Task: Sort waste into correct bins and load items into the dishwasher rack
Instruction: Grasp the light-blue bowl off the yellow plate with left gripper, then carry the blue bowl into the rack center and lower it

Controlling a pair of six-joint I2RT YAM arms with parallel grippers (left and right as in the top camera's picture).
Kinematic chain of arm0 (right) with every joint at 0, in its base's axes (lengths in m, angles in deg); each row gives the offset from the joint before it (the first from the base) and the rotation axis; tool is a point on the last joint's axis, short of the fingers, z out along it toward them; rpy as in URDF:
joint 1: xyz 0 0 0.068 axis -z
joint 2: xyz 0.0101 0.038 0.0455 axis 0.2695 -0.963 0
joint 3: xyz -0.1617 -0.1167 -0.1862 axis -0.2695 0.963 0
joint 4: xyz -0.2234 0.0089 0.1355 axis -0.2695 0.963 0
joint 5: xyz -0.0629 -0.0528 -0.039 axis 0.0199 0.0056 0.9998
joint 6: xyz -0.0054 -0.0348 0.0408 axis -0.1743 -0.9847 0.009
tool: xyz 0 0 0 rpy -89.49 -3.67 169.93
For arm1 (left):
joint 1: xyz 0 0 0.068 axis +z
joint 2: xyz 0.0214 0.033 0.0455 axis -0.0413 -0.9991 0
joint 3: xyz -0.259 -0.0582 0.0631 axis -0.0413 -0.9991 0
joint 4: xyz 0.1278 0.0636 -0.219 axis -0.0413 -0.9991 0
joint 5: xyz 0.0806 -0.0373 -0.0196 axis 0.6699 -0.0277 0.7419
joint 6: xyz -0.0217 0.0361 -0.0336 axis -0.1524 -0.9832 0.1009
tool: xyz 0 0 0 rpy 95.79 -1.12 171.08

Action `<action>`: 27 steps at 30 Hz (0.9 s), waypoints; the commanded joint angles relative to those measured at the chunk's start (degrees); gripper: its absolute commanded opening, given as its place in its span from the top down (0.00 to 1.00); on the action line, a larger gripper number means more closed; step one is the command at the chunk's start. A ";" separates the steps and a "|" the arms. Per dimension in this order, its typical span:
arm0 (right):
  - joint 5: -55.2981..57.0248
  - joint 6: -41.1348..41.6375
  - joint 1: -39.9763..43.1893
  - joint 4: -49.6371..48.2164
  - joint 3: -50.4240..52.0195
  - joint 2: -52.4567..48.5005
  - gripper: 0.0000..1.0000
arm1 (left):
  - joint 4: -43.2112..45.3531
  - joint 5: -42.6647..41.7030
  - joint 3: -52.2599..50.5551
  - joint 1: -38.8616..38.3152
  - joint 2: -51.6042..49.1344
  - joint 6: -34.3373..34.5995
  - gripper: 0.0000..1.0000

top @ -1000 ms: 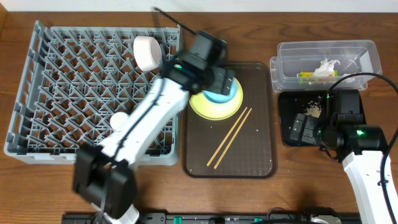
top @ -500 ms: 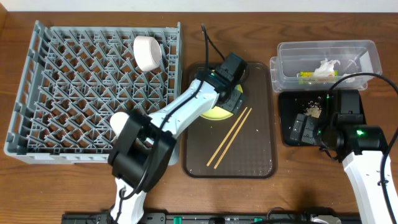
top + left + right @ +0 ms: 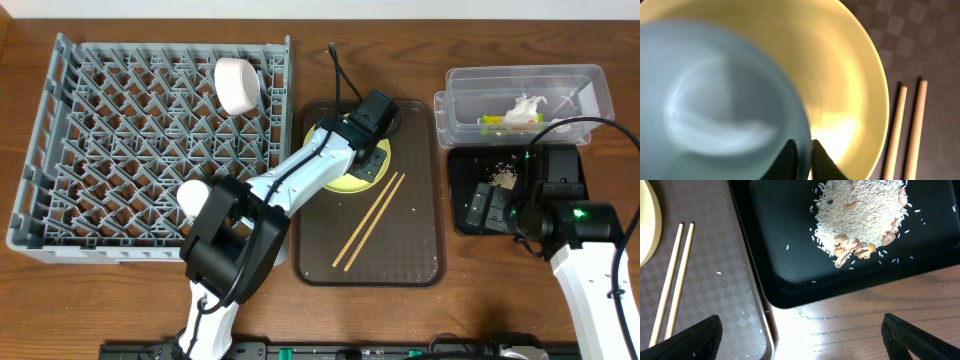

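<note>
Brown tray [image 3: 400,250] bears yellow plate [image 3: 850,90]; left hand [image 3: 804,146] pinches light blue bowl [image 3: 715,110].

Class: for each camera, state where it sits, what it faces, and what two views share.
Overhead: above the table, facing down on rack, left arm, right arm.
Left wrist: over blue bowl on yellow plate; left gripper shows.
Right wrist: over rice in black tray; right gripper shows.
Both wrist views share the chopsticks.

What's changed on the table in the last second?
The left gripper shifted right and came down over the blue bowl; its fingers now pinch the bowl's rim. The plate, chopsticks and right gripper stayed where they were.
</note>
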 commanded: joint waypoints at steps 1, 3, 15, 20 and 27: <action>0.20 -0.11 0.85 0.11 -0.26 0.09 0.01 | -0.46 0.66 0.22 -0.20 -0.15 -0.04 0.94; 0.20 -0.11 0.85 0.11 -0.26 0.09 0.01 | -0.94 0.63 0.22 -0.20 0.63 -0.04 0.94; 0.20 -0.35 0.85 0.02 -0.26 0.09 0.01 | -9.07 0.22 1.62 2.27 18.08 0.44 0.94; 0.20 -0.35 0.85 0.02 -0.24 0.09 0.01 | -12.35 -11.37 1.62 9.62 24.35 0.39 0.94; 0.20 -0.35 0.85 0.09 -0.26 0.09 0.01 | -13.55 -41.81 0.66 27.23 25.18 0.28 0.94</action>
